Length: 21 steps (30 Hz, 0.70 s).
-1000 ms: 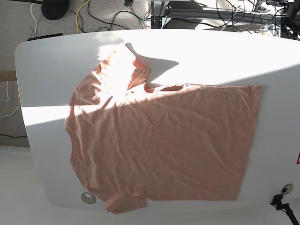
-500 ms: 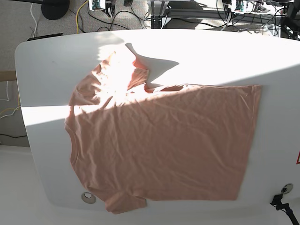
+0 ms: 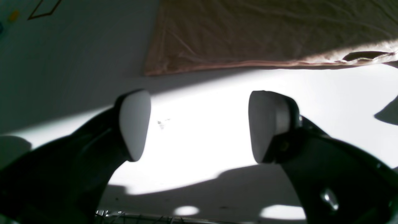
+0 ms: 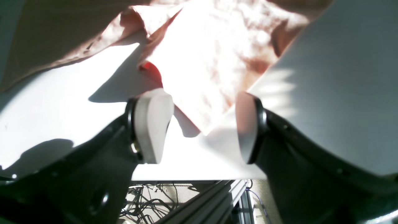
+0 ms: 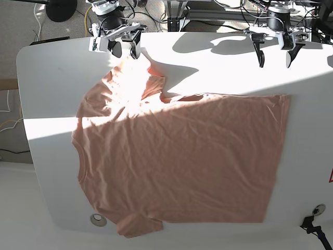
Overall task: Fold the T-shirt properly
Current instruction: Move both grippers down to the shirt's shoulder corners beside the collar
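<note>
Both arms hang over the table's (image 5: 47,78) far edge, jaws spread, holding nothing: right gripper (image 5: 121,48) above a sleeve of the T-shirt (image 5: 177,161), which lies flat; left gripper (image 5: 274,54) near its hem corner.

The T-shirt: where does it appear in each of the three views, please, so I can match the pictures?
Base: the T-shirt lies spread over the middle of the white table.
Left wrist: its straight edge fills the top, beyond the open left gripper.
Right wrist: a sunlit sleeve fills the top centre, above the open right gripper.
Shared landmark: the white table.
</note>
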### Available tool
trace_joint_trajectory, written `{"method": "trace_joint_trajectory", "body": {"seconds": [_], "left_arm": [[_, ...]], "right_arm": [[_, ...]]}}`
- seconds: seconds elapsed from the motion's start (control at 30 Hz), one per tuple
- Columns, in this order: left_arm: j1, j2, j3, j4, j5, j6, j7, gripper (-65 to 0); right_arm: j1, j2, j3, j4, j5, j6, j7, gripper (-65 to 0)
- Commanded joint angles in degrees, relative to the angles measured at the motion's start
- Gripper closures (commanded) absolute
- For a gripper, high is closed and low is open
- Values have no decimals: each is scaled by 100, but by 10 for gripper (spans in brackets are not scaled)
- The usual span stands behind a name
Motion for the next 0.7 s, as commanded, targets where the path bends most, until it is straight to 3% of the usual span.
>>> {"method": "trace_joint_trajectory", "body": {"seconds": [0.0, 0.13, 0.3, 0.43, 0.67], "left_arm": [[-68, -51, -144, 84, -505, -2, 59, -461], [-508, -333, -487, 66, -1542, -10, 886, -461], [-772, -667, -1059, 66, -2703, -10, 1818, -462], [-1141, -922, -1349, 66, -3089, -10, 2494, -462], [-1607, -930, -1692, 57, -3142, -10, 3154, -462]], "right_arm": [[75, 78, 159, 97, 705, 21, -183, -343], [366, 61, 572, 71, 1848, 12, -921, -343], [480, 52, 1038, -61, 2648, 12, -1598, -343], [427, 35, 1126, -202, 2763, 12, -1756, -343], [383, -238, 1108, -606, 2763, 12, -1923, -343]]}}
